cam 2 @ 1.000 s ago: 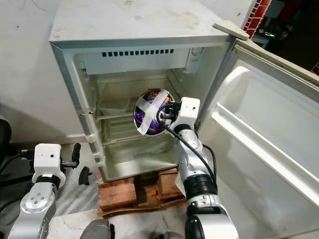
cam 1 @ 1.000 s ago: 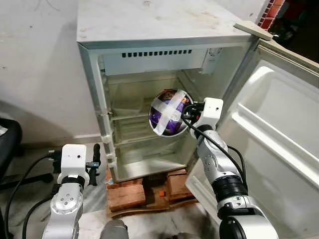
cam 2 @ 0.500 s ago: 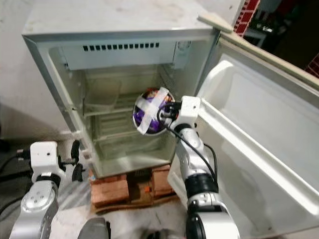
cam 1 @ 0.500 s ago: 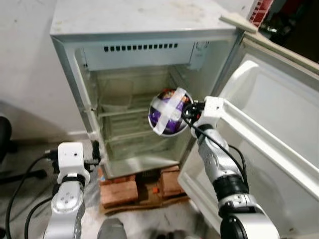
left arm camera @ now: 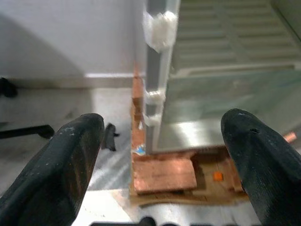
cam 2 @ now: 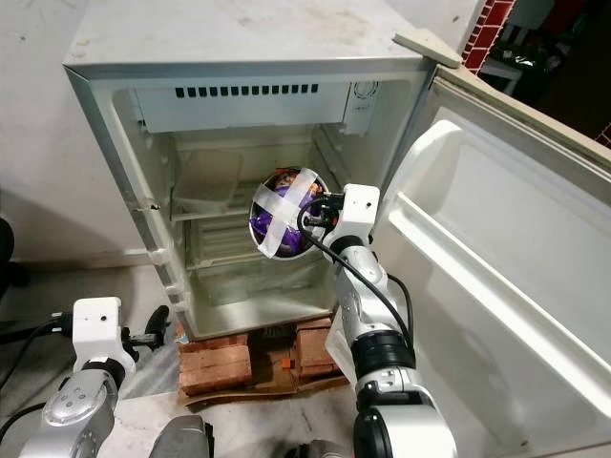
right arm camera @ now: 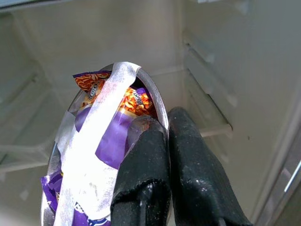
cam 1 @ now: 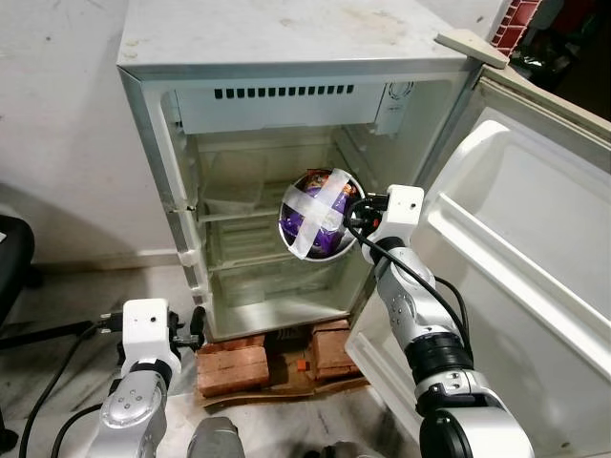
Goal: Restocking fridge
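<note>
Now one metal bowl [cam 1: 318, 215], purple packets taped in with a white cross, pinched by the right gripper [right arm camera: 165, 141] before one open fridge [cam 1: 286, 105]; left gripper [left arm camera: 160, 155] spread wide.

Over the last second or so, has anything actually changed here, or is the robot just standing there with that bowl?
Little has changed. The right gripper still pinches the rim of the taped bowl of snack packets, held up in front of the open fridge at the middle shelf, not yet set inside. The left gripper stays low and open near the bricks. The view swung sideways and back, so the robot's head moved, not the fridge.
</note>
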You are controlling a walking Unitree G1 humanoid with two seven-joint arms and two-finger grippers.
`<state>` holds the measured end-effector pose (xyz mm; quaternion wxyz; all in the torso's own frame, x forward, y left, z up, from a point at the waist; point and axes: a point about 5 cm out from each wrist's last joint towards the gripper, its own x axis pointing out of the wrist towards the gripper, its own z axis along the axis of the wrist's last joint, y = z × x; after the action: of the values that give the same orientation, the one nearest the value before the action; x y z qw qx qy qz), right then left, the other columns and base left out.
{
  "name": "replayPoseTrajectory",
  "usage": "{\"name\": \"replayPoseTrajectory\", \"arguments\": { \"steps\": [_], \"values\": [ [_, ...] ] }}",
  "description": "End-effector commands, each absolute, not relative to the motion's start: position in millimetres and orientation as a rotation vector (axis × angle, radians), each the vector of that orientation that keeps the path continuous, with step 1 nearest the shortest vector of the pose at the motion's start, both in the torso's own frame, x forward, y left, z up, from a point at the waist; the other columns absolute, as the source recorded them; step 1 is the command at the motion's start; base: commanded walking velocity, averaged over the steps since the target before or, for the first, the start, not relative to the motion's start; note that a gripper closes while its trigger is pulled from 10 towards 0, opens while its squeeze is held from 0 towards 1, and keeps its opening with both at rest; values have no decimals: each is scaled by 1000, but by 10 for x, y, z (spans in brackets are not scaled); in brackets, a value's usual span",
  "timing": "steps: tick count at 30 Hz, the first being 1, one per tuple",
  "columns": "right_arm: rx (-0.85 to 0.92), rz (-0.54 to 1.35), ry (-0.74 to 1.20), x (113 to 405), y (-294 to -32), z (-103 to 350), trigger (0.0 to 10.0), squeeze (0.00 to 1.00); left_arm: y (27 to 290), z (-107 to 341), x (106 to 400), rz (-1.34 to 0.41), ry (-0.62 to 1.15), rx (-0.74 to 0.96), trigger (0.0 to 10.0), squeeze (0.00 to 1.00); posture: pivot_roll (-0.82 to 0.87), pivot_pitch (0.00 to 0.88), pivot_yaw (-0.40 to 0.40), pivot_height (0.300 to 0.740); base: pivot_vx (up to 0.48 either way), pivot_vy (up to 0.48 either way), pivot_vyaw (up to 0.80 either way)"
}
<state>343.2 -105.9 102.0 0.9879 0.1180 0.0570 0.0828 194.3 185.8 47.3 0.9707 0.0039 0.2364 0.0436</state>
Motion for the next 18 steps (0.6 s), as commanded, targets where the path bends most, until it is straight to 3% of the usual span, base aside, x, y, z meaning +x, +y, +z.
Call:
{"name": "replayPoseTrajectory", "arguments": {
  "steps": [1,13,18],
  "values": [
    [240,176,73,3482,-1035,1124,10000,0,1844,438,1934,74,501,-6,10000,0,226,18,-105,740,292,0,0],
    [247,182,61,3511,-1009,1163,10000,0,1847,450,1952,67,518,0,10000,0,232,19,-105,740,444,0,0],
    [249,184,59,3520,-1010,1167,10000,0,1857,429,1952,86,541,19,10000,0,236,22,-106,740,0,0,0]
  ]
}}
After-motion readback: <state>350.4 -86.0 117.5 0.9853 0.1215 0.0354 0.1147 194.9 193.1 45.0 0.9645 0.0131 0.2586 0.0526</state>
